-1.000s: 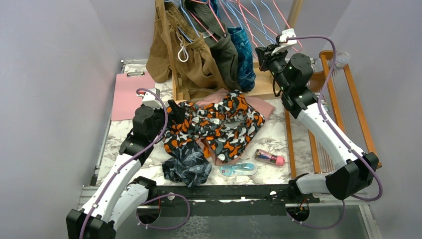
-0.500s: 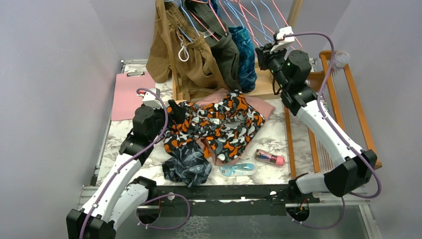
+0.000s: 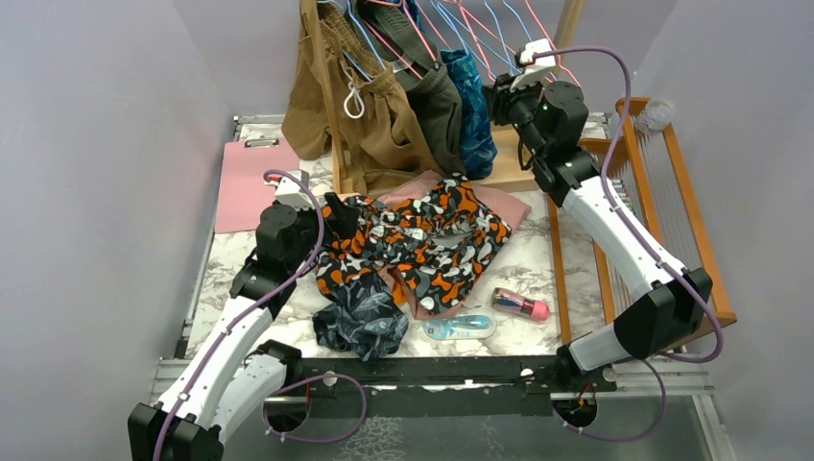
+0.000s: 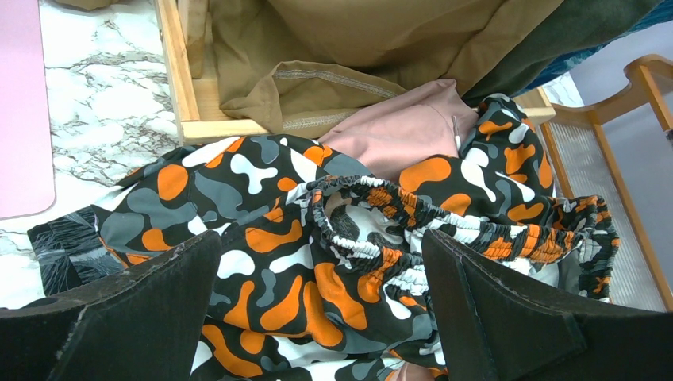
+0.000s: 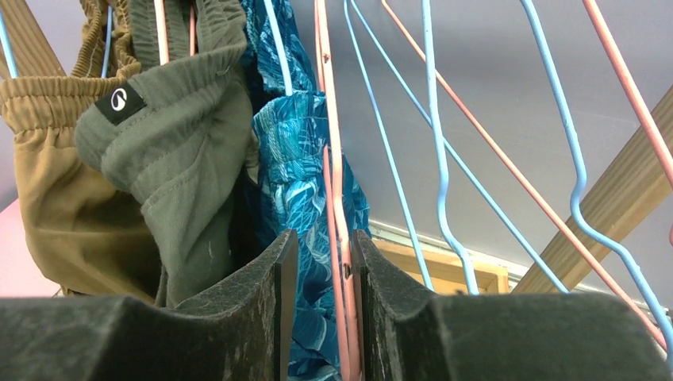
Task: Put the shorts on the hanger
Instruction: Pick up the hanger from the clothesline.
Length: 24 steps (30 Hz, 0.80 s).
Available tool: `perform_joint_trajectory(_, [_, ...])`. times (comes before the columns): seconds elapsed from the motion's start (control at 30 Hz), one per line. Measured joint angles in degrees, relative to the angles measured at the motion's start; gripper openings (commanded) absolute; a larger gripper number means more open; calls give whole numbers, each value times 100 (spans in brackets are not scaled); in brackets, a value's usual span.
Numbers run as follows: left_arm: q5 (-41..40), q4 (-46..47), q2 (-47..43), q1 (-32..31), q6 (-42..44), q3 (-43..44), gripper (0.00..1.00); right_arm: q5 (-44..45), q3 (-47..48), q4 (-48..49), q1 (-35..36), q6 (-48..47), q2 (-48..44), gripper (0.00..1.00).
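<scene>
Marble surface [image 3: 538,264] is carrying a heap of clothes in front of the wooden rack [image 3: 509,175]. Nearest, front-left of the rack, the left claw [image 4: 321,246] is hovering spread as wide as it goes, holding nothing, with the shorts [image 3: 422,240] bunched right beneath it. The shorts are lying crumpled just in front of the rack, overlapping pink shorts [image 3: 499,204].

Up on the rack, the hanger [image 5: 336,198] is hanging among blue hangers [image 5: 432,119] and right beside teal shorts [image 5: 298,159]. The right claw [image 5: 325,238] is standing partly open around its wire. The gap looks wider than the wire, so nothing is being clamped.

Risks, as I am judging them:
- With that loose hold, the wire is liable to slip out or swing aside.
- Pulling now is likely to drag a neighbouring blue hanger along, or to snag the teal fabric.
- Down low, the left claw closing deep is risking pinching the pink shorts together with the printed pair, or catching only one waistband layer.
</scene>
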Motion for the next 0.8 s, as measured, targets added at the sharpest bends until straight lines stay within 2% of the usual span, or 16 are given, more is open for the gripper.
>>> perform_joint_trajectory(0.33, [4, 0, 0, 0, 0, 0, 99, -22, 485, -70, 0, -2, 387, 30])
perform_joint_trajectory(0.63, [15, 2, 0, 0, 0, 0, 99, -22, 728, -175, 0, 33, 678, 18])
perform_joint_trajectory(0.7, [17, 2, 0, 0, 0, 0, 99, -22, 730, -179, 0, 55, 680, 23])
perform_joint_trajectory(0.8, [20, 2, 0, -9, 0, 0, 99, -66, 730, -177, 0, 111, 678, 35])
